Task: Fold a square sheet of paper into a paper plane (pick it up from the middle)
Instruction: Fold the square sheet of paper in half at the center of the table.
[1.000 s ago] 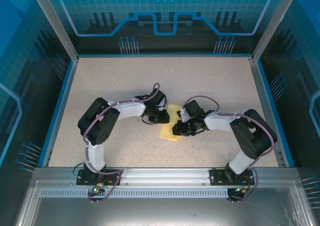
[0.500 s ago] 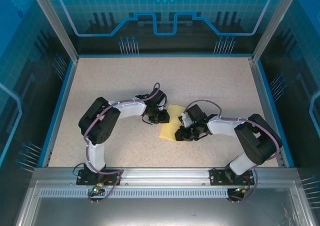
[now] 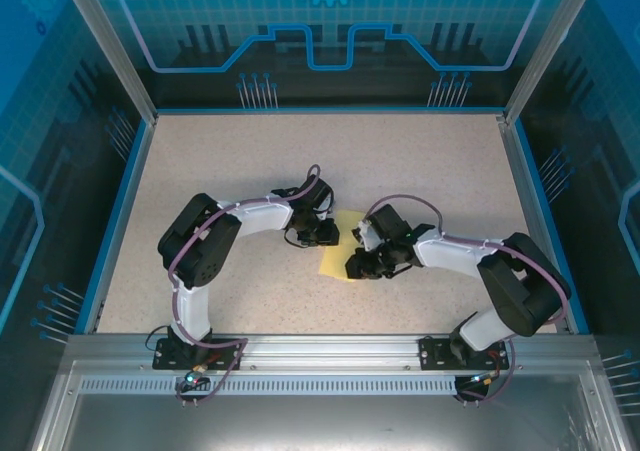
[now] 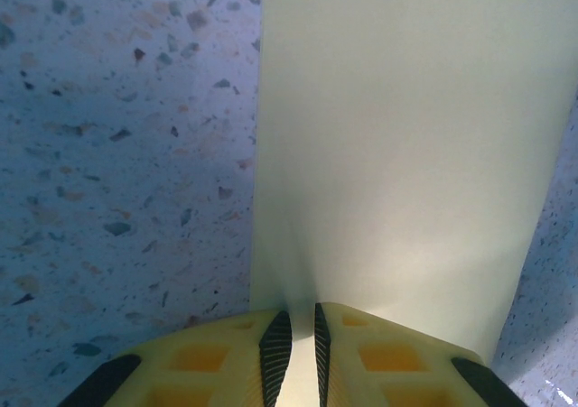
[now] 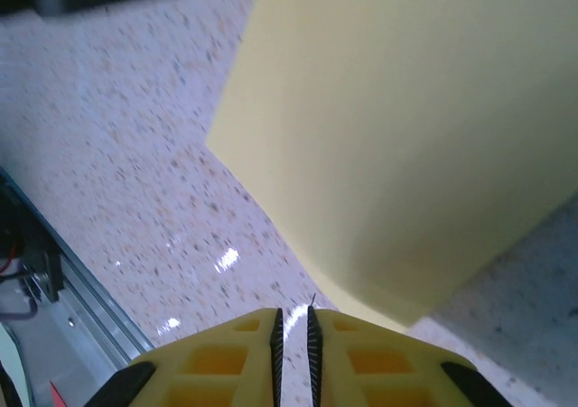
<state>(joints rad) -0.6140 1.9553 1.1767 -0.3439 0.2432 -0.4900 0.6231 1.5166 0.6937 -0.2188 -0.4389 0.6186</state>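
Observation:
The square sheet of paper [image 3: 333,261] lies pale yellow at the middle of the table, between my two grippers. In the left wrist view the paper [image 4: 406,136] runs as a long band and rises into a small ridge that goes between the pads; my left gripper [image 4: 295,315] is shut on it. From above, the left gripper [image 3: 327,234] sits at the sheet's left edge. My right gripper [image 3: 358,265] is at the sheet's near right side. In the right wrist view the paper [image 5: 406,127] shows two layers, and the right gripper [image 5: 293,312] is shut just short of its edge, with bare table in the slit.
The speckled beige tabletop [image 3: 220,171] is bounded by a blue rim [image 3: 120,211] and glass walls. A metal rail [image 3: 330,349] carries both arm bases along the near edge; that rail [image 5: 81,290] also appears at the lower left of the right wrist view.
The right arm has swung its elbow out to the right, and its gripper has risen a little and slid slightly left and nearer along the sheet. The left arm and the paper stay put.

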